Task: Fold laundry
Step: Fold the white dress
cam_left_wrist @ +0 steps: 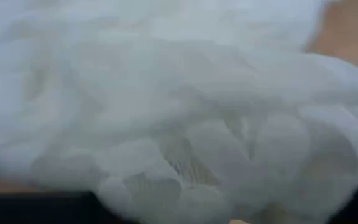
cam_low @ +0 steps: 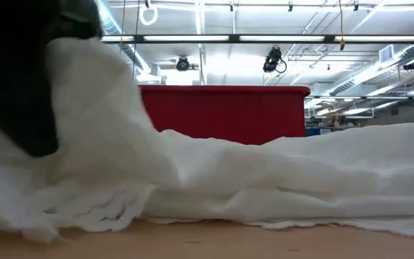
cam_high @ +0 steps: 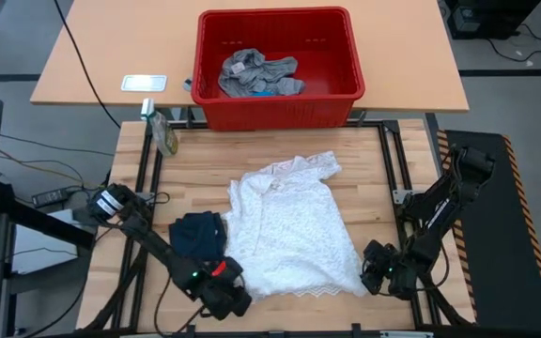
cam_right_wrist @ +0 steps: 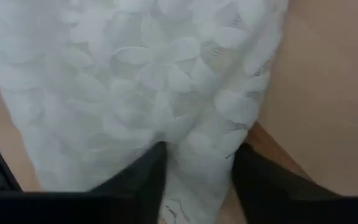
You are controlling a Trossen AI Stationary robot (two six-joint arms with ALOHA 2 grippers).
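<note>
A white lace top [cam_high: 289,230] lies spread on the wooden table, its neck toward the far edge. A dark navy garment [cam_high: 198,233] lies bunched against its left side. My left gripper [cam_high: 231,293] is at the top's near left corner, and white cloth [cam_left_wrist: 179,112] fills its wrist view. In the low view the cloth [cam_low: 106,122] rises beside a dark shape at the left. My right gripper [cam_high: 376,270] is at the near right corner, closing on the lace. A grey garment [cam_high: 256,73] lies in the red basket [cam_high: 346,56]. My right gripper is closing on the white top's near right corner [cam_right_wrist: 194,155] between its two fingers [cam_right_wrist: 146,180], coming from above and slanting down. One layer or several, I cannot tell. The rest of the top lies slack on the table.
The red basket stands on a second table beyond the far edge. A small greenish object [cam_high: 165,134] lies at the far left corner, and a white card [cam_high: 144,83] on the far table. Bare wood [cam_high: 383,178] shows to the right of the top and along its far side.
</note>
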